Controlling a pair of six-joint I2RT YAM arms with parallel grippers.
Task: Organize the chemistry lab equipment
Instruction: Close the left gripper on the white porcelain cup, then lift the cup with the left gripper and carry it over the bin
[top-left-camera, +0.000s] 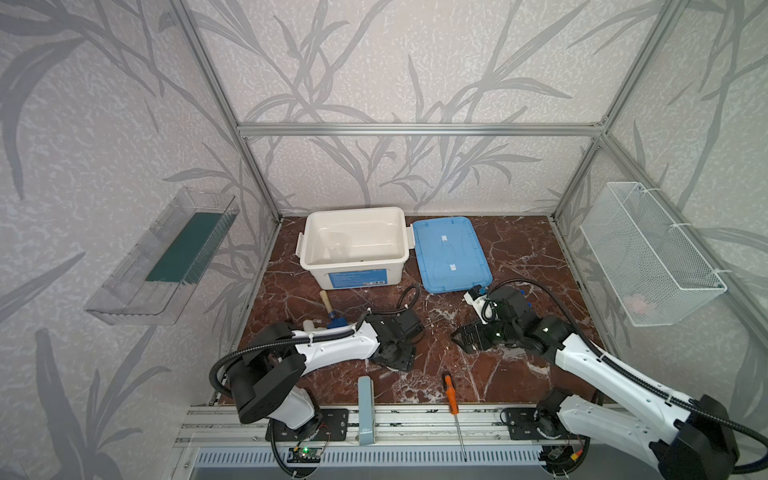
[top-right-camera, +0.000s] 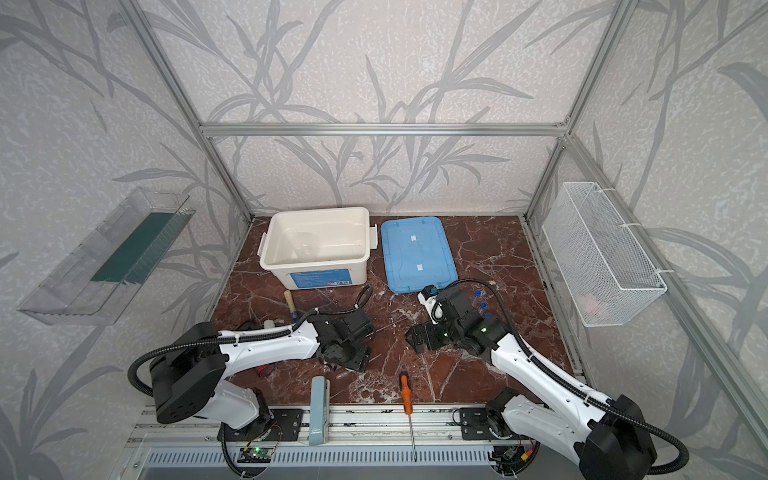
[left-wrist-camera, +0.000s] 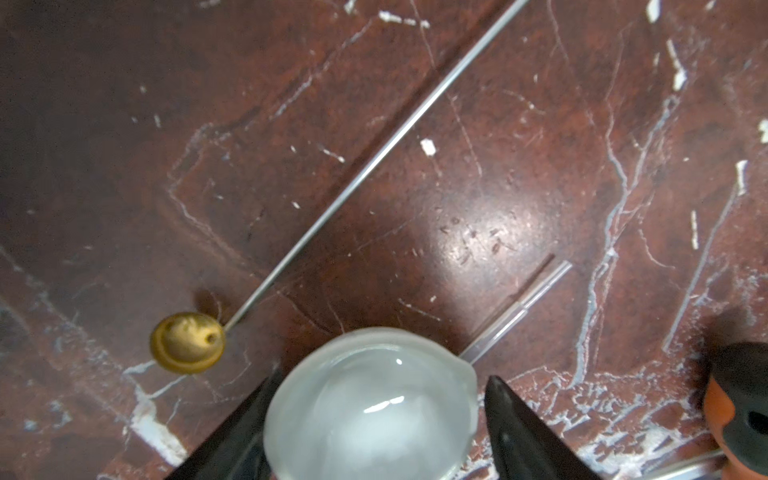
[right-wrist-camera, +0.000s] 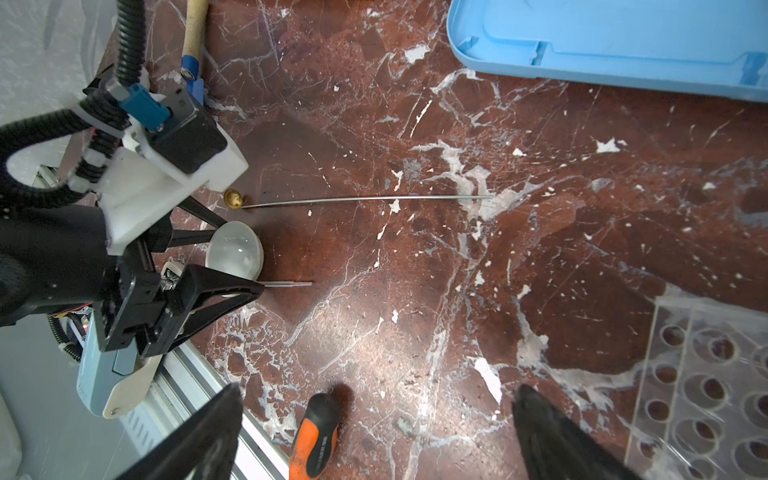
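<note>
Down low over the red marble table (top-left-camera: 519, 257), a little toward 7 o'clock from its middle, the left gripper (left-wrist-camera: 386, 374) stood with its jaws spread to either side of the small white round dish (left-wrist-camera: 370, 415). The dish sat upright on the marble between the black fingers (left-wrist-camera: 519, 428), and a sliver of table showed between one finger and the rim, so the jaws bracketed it without pinching it. A short glass rod (left-wrist-camera: 519, 307) stuck out from behind the dish's rim. A long metal rod (left-wrist-camera: 374, 166) lay near but apart from the dish, ending in a brass-coloured cup (left-wrist-camera: 188, 343). The right gripper (right-wrist-camera: 379, 390) hung near the middle, toward 5 o'clock, with its jaws wide and nothing between them. The clear honeycomb tube rack (right-wrist-camera: 706, 395) lay flat at about 3 o'clock, mostly hidden under the right arm in both top views, and blue-capped test tubes (top-right-camera: 483, 305) showed past the wrist there. A white bin (top-left-camera: 353, 249) stood at 11 o'clock, a blue lid (top-left-camera: 451, 253) lay flat at 1 o'clock and the trowel (top-left-camera: 328, 307) at 9 o'clock — the orange-handled screwdriver (top-left-camera: 451, 395) lay at 6 o'clock, across the front edge.
</note>
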